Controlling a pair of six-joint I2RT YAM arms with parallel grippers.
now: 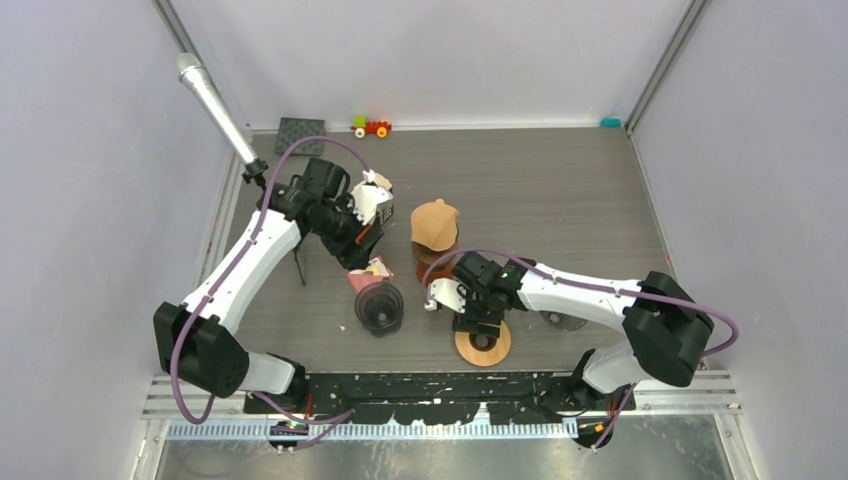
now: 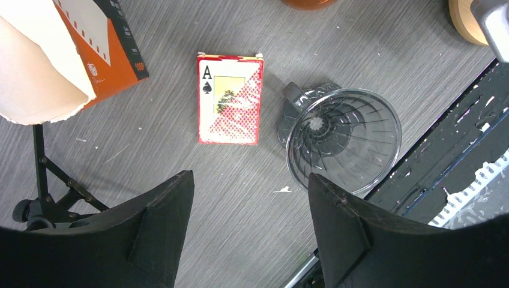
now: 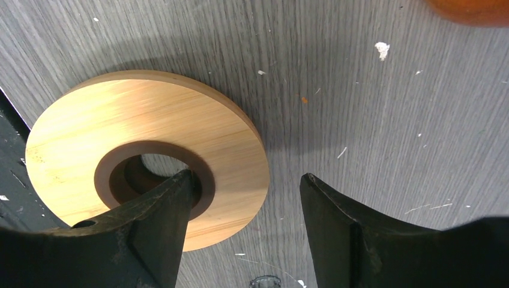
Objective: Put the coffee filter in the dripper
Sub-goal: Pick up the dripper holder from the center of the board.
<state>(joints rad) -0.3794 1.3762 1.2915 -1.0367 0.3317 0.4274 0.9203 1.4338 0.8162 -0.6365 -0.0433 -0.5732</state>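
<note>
Left jaws wide, empty; coffee filter [image 2: 36, 72] and dripper [image 2: 343, 138] ahead-right of them. Right jaws, also wide and empty, hang over a wooden ring [image 3: 144, 138], farther off

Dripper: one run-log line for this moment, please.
dripper empty | left fingers open, holding nothing | right fingers open over wooden ring

Playing-card pack [image 2: 230, 99], flat on table just ahead of left gripper [image 2: 249, 177], in line with gap between its fingers: letter "A" in top-left corner of face, black spade sign directly under it. Orange box [image 2: 114, 57], ahead and to left of same gripper: what looks like "100" on orange edge; white print on dark side panel too small to read.
</note>
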